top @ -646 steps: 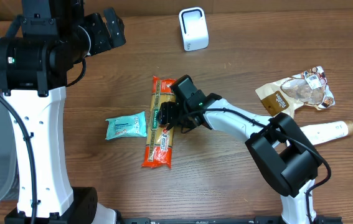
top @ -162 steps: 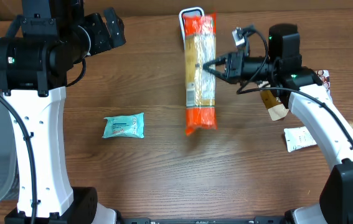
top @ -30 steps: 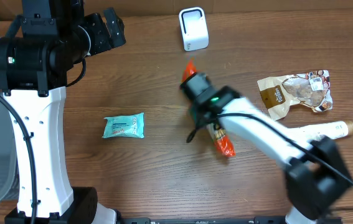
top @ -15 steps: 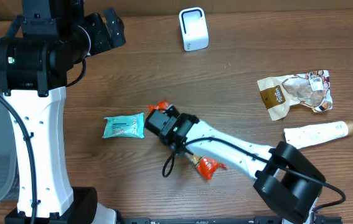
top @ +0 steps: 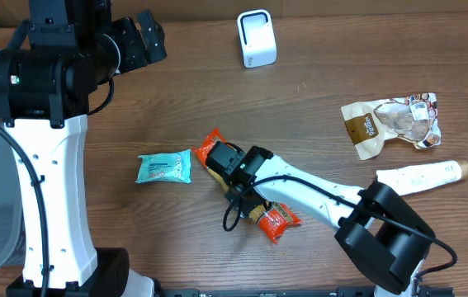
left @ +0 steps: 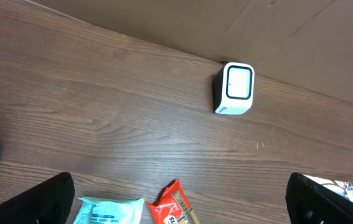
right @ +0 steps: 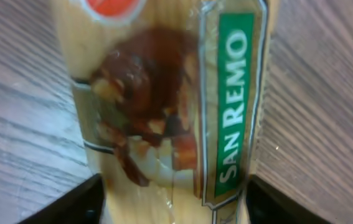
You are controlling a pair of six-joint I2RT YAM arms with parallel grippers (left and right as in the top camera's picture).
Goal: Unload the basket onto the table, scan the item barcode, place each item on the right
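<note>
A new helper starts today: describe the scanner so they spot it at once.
Look along the far edge of the wooden table, about midway. The scanner stands there alone, a small white box with rounded corners and a dark-rimmed window. Unlike the teal packet and the orange pasta packet, which lie flat, it is a hard block standing upright.

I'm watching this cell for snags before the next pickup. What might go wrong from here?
1. The right gripper holds the pasta pack by its edges; rising crookedly after letting go, a finger might catch the wrapper and drag it.
2. The teal packet lies close beside the pack's orange end, so an arm sweep toward it could knock it.
</note>
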